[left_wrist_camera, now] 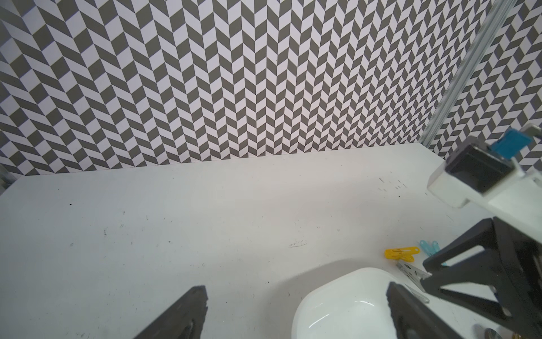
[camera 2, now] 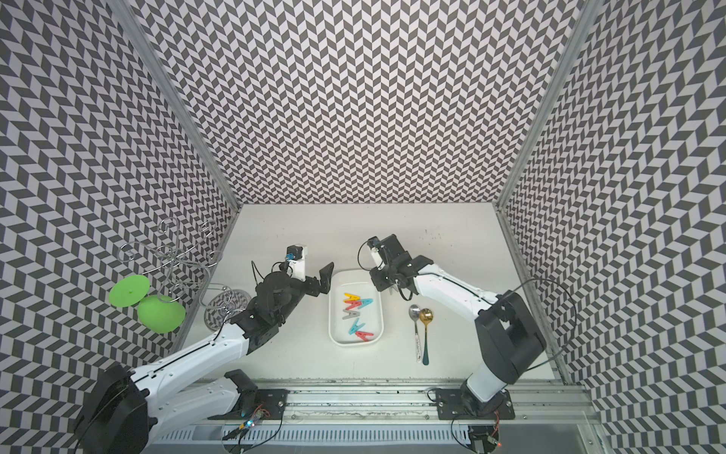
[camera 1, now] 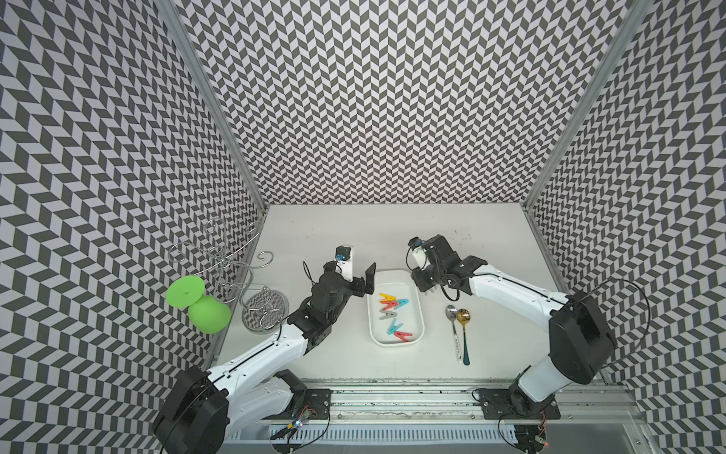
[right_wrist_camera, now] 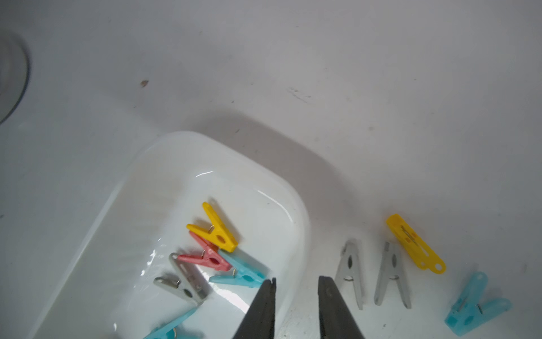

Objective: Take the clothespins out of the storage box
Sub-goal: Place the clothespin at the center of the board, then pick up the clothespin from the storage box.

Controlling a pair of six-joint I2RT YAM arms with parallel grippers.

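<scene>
Pegs (right_wrist_camera: 218, 232) lay in box (right_wrist_camera: 164, 182) beside right gripper (right_wrist_camera: 297, 280), 4 more on desk (right_wrist_camera: 381, 117) opposite; its jaws stood slightly spread, empty. Left gripper (left_wrist_camera: 296, 290) gaped wide.

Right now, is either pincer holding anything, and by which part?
Nothing is held. The left pincer and the right pincer both stand open, with nothing between their tips.

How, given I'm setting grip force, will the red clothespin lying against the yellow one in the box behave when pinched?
Probably stiff and light: the red clothespin is small plastic. Its smooth tapered legs might slip, or spring open if squeezed at the tail. It touches the yellow clothespin, so lifting may drag that along.
</scene>
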